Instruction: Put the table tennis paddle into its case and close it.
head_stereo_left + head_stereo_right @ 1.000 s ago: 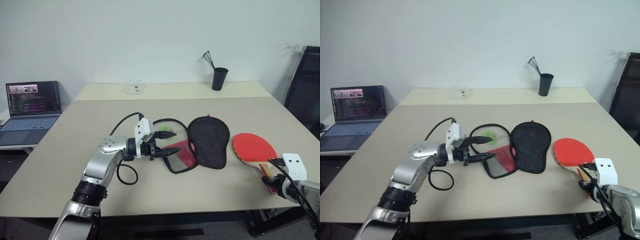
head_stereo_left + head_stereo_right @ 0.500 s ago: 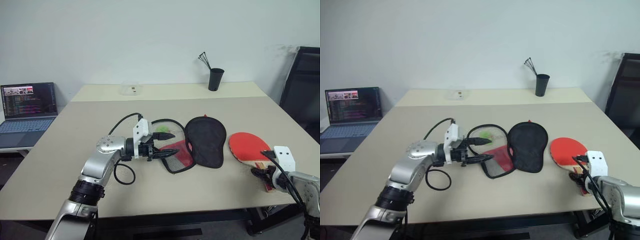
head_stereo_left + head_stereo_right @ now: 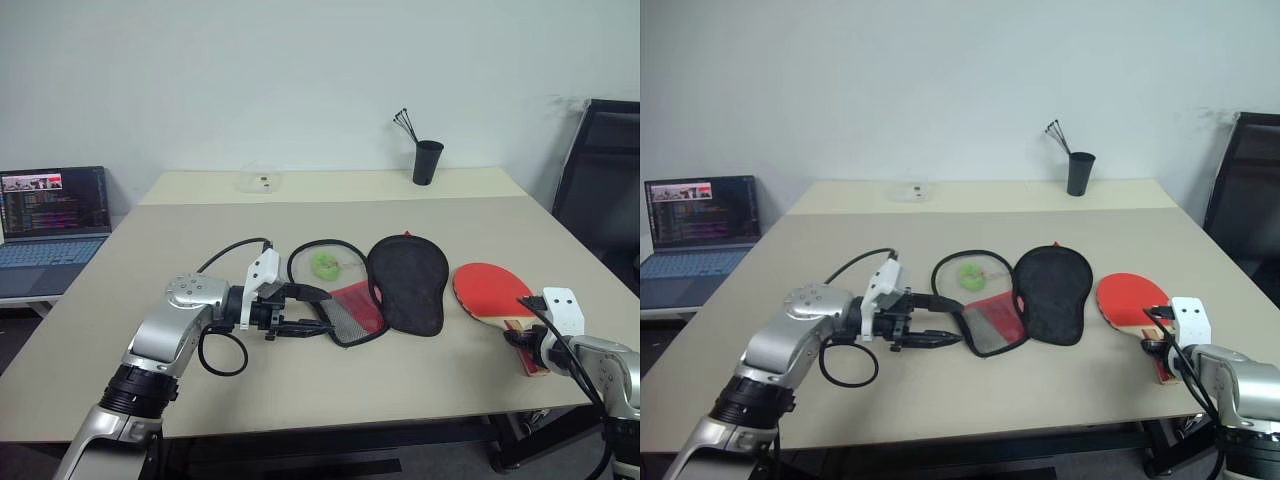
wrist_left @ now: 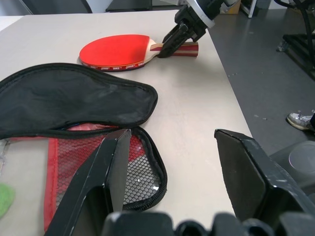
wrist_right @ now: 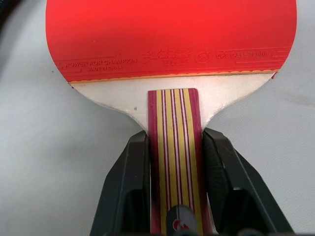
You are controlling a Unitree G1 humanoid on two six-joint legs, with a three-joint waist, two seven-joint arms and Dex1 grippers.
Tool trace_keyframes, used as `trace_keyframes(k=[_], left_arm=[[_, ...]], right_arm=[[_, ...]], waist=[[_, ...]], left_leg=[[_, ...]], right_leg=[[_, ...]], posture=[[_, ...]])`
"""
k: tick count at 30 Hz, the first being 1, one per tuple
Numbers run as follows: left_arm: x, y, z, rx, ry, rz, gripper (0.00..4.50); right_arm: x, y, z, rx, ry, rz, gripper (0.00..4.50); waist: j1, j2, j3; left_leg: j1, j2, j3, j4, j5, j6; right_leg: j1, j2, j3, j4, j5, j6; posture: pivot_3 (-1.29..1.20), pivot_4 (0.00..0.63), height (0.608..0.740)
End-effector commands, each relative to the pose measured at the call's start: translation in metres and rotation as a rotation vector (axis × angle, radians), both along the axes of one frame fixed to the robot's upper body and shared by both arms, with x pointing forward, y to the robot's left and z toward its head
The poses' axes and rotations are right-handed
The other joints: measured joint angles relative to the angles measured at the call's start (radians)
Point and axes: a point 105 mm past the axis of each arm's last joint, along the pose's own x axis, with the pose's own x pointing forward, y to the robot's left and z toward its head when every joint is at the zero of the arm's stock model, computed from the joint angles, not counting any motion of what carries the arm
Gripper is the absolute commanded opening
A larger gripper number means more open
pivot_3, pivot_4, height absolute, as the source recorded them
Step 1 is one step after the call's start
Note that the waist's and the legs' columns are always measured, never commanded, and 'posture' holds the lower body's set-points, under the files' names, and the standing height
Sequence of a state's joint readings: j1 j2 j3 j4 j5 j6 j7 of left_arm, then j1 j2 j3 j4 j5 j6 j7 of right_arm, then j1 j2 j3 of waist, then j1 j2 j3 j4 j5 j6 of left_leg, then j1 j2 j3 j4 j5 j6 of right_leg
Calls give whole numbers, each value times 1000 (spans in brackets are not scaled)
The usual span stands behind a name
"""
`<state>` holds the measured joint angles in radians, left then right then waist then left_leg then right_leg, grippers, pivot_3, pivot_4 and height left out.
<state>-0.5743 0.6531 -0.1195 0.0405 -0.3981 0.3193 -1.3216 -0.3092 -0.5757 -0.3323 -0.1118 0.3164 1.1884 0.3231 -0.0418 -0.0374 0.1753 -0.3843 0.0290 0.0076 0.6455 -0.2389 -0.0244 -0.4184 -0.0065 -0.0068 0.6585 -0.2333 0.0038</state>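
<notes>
In the eye views the paddle lies flat on the table, red face up, just right of the case; its long axis runs from the blade, the far end, to the handle, which points at the near table edge. The case lies open, black half up, red mesh half spread toward the left gripper. A green ball sits inside the rim of the case's mesh half, beyond the red mesh. The left wrist view adds that the left fingers stand wide apart, one over the mesh half's rim and nothing between them, with the right gripper at the paddle's handle beyond the case. The right wrist view shows that grip close up: both fingers press the striped handle's sides. A second ago the right gripper was already at the handle, and the left gripper was nearer the case.
</notes>
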Motion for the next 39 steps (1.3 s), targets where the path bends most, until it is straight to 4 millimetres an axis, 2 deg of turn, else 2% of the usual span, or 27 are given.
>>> trace_keyframes(k=[1, 6, 8, 12, 16, 19, 24, 26, 30, 34, 39], left_arm=[[-2, 1, 9, -5, -50, -4, 2968], [-4, 5, 7, -9, -46, 25, 2968], [-5, 7, 6, -13, -41, 35, 2968], [-6, 7, 3, -12, -38, 43, 2968], [-7, 5, 2, -14, -38, 43, 2968], [-7, 5, 2, -16, -40, 46, 2968], [-7, 3, 1, -19, -44, 51, 2968], [-7, 3, 2, -20, -45, 54, 2968], [-8, 2, 2, -22, -48, 58, 2968], [-9, 3, 2, -21, -50, 66, 2968], [-9, 4, 2, -20, -49, 70, 2968]], right_arm=[[5, 4, 16, -3, -51, 23, 1086], [14, 4, 57, -11, -170, 16, 1086], [19, 11, 78, -2, -231, 21, 1086], [30, 42, 104, 42, -314, 63, 1086], [37, 74, 111, 74, -344, 114, 1086], [44, 99, 109, 117, -350, 131, 1086], [56, 144, 82, 171, -305, 135, 1086], [59, 152, 74, 170, -297, 128, 1086], [69, 158, 59, 156, -287, 95, 1086], [80, 146, 47, 103, -285, 44, 1086], [81, 138, 38, 92, -264, 11, 1086]], waist=[[0, 0, 0], [0, 3, 2], [0, 6, 4], [3, 7, 4], [10, 7, 4], [13, 7, 4], [12, 7, 5], [12, 8, 5], [13, 8, 5], [12, 8, 5], [11, 8, 5]], left_leg=[[0, 0, 0, 0, 0, 0], [-1, 0, 1, -1, 0, 0], [-3, 0, 1, -1, 0, 0], [-8, 0, -1, -1, 0, 0], [-11, 1, -4, -1, 0, 0], [-13, 0, -5, -1, 0, 0], [-14, 0, -5, -1, 0, 0], [-14, 0, -5, -1, 0, 0], [-14, 0, -5, -1, 0, 0], [-14, 0, -5, -1, 0, 0], [-14, 0, -5, -1, 0, 0]], right_leg=[[0, 0, 0, 0, 0, 0], [-2, 0, 2, 0, 0, 0], [-4, 0, 3, 0, 0, 0], [-7, 1, 3, 0, 0, 0], [-7, 2, 0, -2, 0, 0], [-8, 1, -1, -3, 0, -1], [-9, 0, -1, -3, 0, -1], [-9, 1, -1, -3, 0, -1], [-10, 0, -1, -3, 0, -1], [-10, -1, -1, -3, 0, -1], [-10, 0, -1, -2, 0, -1]], posture=[[0, 150, 740], [0, 150, 740], [0, 150, 740], [0, 150, 740], [0, 150, 740], [0, 150, 740], [0, 150, 740], [0, 150, 740], [0, 150, 740], [0, 150, 740], [0, 150, 740]])
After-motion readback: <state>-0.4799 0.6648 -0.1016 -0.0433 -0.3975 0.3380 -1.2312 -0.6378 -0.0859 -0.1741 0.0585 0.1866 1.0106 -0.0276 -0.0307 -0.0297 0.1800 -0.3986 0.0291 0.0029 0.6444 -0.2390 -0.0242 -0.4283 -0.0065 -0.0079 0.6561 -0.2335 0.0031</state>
